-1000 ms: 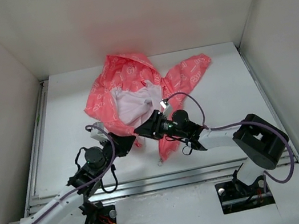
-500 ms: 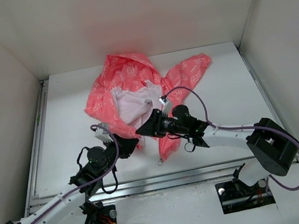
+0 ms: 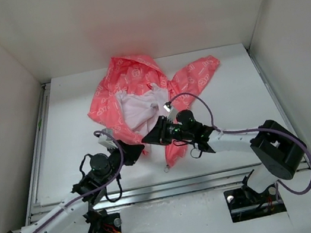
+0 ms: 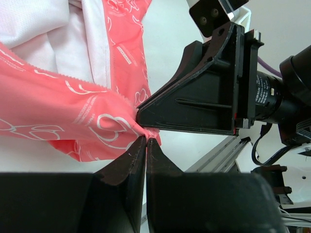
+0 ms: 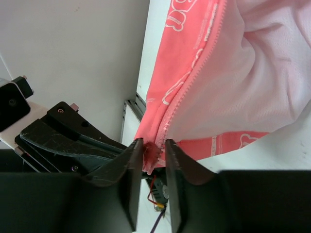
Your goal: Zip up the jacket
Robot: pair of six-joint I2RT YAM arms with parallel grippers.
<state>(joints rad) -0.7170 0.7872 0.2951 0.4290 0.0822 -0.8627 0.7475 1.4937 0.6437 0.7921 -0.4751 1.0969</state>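
Note:
The coral-pink jacket (image 3: pixel 138 86) lies open at the back middle, white lining up. My left gripper (image 3: pixel 137 150) is shut on the jacket's lower hem corner; in the left wrist view the jaws (image 4: pixel 146 141) pinch pink fabric (image 4: pixel 58 116). My right gripper (image 3: pixel 148 137) is right beside it. In the right wrist view its jaws (image 5: pixel 154 147) stand a little apart, with the bottom end of the zipper edge (image 5: pixel 192 73) between them, touching one finger. The right gripper's black fingers (image 4: pixel 194 107) show right of centre in the left wrist view.
White walls close the table on three sides. A metal rail (image 3: pixel 173 184) runs along the near edge. One sleeve (image 3: pixel 202 71) spreads to the back right. Purple cables (image 3: pixel 192 101) loop over both arms. The left gripper's body (image 5: pixel 73 141) shows in the right wrist view.
The right arm's elbow swung out to the right and came back. Its gripper moved slightly nearer the left gripper. The left gripper kept its hold on the hem.

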